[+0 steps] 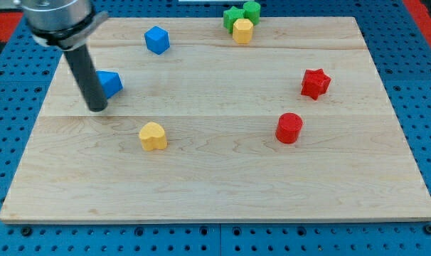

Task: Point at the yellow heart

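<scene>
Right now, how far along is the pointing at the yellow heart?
Done: nothing visibly. My tip sits at the view's left beside the blue triangular block, apart from the yellow heart. In hand: the heart lies below and to the right of the tip, nothing between. Left: slide the tip over to the heart.

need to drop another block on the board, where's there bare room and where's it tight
Free: the middle, between the yellow heart and red cylinder; also the whole strip along the view's bottom. Crowded: the view's top, where green blocks touch a yellow block, and around my tip beside the blue block.
</scene>
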